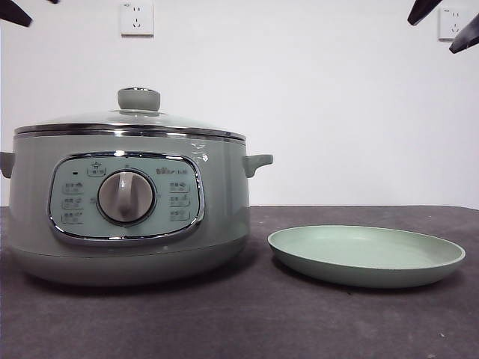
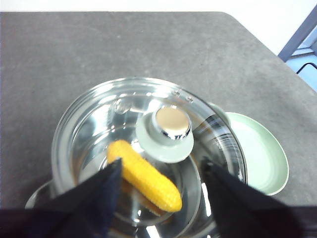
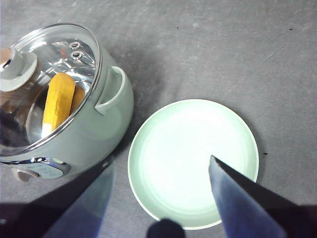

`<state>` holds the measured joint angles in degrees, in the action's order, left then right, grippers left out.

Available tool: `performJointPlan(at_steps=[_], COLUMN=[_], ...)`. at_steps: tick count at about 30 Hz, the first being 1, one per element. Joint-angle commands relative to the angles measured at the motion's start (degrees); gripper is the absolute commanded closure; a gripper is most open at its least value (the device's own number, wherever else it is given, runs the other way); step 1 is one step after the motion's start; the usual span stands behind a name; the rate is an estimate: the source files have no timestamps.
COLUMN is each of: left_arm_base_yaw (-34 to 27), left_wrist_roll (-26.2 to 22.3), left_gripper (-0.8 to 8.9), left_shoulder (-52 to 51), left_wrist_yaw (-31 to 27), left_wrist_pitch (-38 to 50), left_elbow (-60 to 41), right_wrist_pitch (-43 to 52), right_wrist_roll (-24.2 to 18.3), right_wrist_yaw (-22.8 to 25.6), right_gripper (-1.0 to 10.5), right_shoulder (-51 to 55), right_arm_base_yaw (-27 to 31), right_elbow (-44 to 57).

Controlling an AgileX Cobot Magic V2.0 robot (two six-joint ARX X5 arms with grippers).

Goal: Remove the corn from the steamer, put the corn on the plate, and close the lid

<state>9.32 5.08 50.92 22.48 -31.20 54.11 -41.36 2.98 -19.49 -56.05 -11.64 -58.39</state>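
The sage-green steamer (image 1: 127,209) stands at the left of the table with its glass lid (image 1: 131,118) on. Through the lid (image 2: 148,144) the yellow corn (image 2: 144,174) lies inside the pot; the right wrist view shows the corn (image 3: 58,101) too. The pale green plate (image 1: 367,256) sits empty to the steamer's right. My left gripper (image 2: 158,193) hangs open high above the lid's knob (image 2: 171,124). My right gripper (image 3: 161,198) hangs open high above the plate (image 3: 193,161). Both show only as black tips at the front view's top corners.
Dark grey tabletop (image 1: 247,321) surrounds the pot and plate. A white wall with power sockets (image 1: 137,18) stands behind. The table's far corner and a blue frame (image 2: 302,44) show in the left wrist view.
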Motion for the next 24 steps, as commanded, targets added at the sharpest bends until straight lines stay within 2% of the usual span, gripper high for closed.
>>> performJointPlan(at_steps=[1,7,17,24], left_arm_base_yaw=[1.75,5.88,11.69,13.53], left_wrist_roll=[-0.63,-0.85,-2.93,-3.91], left_gripper=[4.37,4.37,4.38,4.41], left_shoulder=[2.86,11.06,22.91,26.14], left_wrist_yaw=[0.13,-0.74,-8.61,-12.09], left_wrist_pitch=[1.31,2.58,5.53,5.79], left_elbow=[1.88,6.45,9.81,9.81], right_wrist_pitch=[0.81,1.11,1.84,1.90], right_wrist_roll=[-0.42,0.15,0.26,0.61], right_wrist_yaw=[-0.02,0.02,0.07,0.07], right_gripper=[6.3,6.3,6.3,6.3], right_shoulder=[-0.79,-2.51,-3.32,-3.32], right_arm_base_yaw=[-0.20,-1.05,-2.10,-2.10], right_elbow=[0.02,0.02,0.02,0.02])
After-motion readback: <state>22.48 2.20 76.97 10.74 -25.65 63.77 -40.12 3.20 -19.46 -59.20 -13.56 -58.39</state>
